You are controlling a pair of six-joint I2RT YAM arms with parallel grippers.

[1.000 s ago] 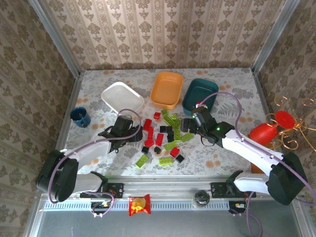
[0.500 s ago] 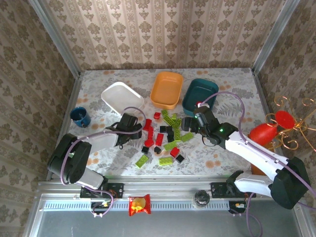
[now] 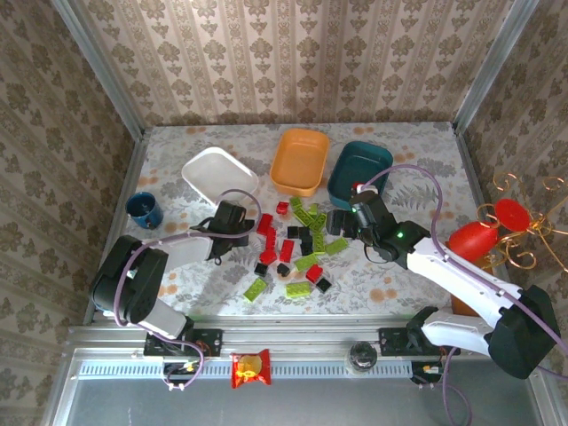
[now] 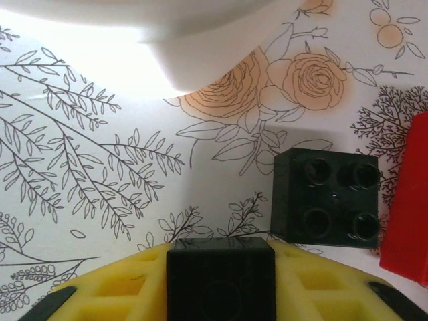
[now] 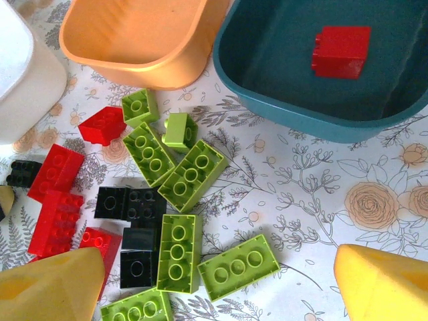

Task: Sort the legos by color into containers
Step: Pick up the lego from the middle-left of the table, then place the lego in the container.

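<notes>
The left gripper (image 3: 238,232), well left of the teal tray (image 5: 301,117), pinches a black brick (image 4: 221,281) between its yellow pads (image 4: 127,284); the right gripper (image 3: 335,222) hangs, jaws spread, just in front of that tray over the scattered legos (image 3: 297,244); one red brick (image 5: 341,51) lies inside it

Glossy plastic legos (image 5: 179,254), smooth teal tray (image 5: 281,112), matt printed tabletop (image 5: 304,175)

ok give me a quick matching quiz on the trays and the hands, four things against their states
Things:
1 teal tray
2 orange tray
3 left hand
4 right hand

States:
a open, holding nothing
b shut on a black brick
c one red brick inside
d nothing inside

Pairs: 1-c, 2-d, 3-b, 4-a
</notes>
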